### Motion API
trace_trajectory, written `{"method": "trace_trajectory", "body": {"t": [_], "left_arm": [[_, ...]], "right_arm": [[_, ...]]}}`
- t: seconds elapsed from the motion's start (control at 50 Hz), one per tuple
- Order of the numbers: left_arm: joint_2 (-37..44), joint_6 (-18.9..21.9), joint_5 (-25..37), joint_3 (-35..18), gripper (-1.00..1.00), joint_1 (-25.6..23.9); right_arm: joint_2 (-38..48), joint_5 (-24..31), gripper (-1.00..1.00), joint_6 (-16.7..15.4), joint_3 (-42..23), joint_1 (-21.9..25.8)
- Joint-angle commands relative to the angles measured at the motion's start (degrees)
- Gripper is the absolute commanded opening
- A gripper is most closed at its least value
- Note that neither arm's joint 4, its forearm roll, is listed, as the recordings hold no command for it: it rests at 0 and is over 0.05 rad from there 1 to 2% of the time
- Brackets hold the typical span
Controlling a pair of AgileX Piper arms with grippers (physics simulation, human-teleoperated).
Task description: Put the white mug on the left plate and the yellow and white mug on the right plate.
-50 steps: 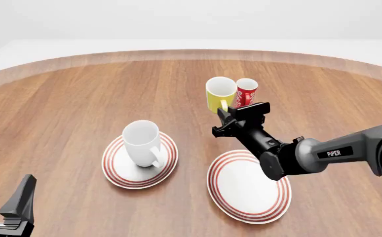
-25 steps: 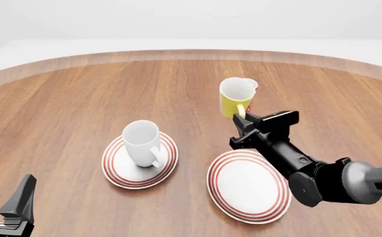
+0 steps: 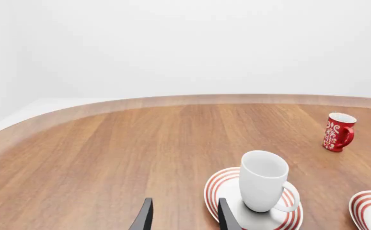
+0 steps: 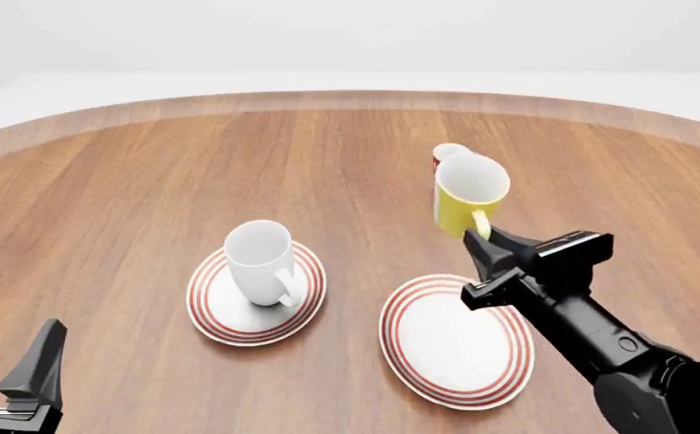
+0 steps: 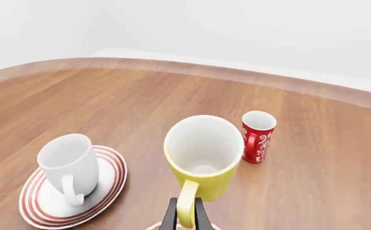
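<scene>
Red cup stands just behind the yellow and white mug — partly hidden.

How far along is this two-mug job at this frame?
Done: the white mug stands on the left plate. In hand: the right gripper holds the yellow and white mug by its handle. Left: setting it on the bare right plate. The left gripper sits open.

A: Front camera is looking down from high behind the arms.
B: Wrist cameras are sitting low, facing forward; all three are sharing the white mug.
</scene>
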Motion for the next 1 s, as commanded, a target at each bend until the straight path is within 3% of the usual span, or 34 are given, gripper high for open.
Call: {"method": "trace_trajectory", "body": {"t": [0.02,0.46,1.0], "left_arm": [[0.0,0.0,0.0,0.0,1.0,0.0],[0.0,0.0,0.0,0.0,1.0,0.0],[0.0,0.0,0.0,0.0,1.0,0.0]], "right_arm": [[-7.78,1.65,-1.0,-0.08,5.39,-0.27],[-19.89,3.93,-1.0,0.29,15.3,-1.13],[-33.42,16.01,-1.0,1.11,19.07,-0.34]]}}
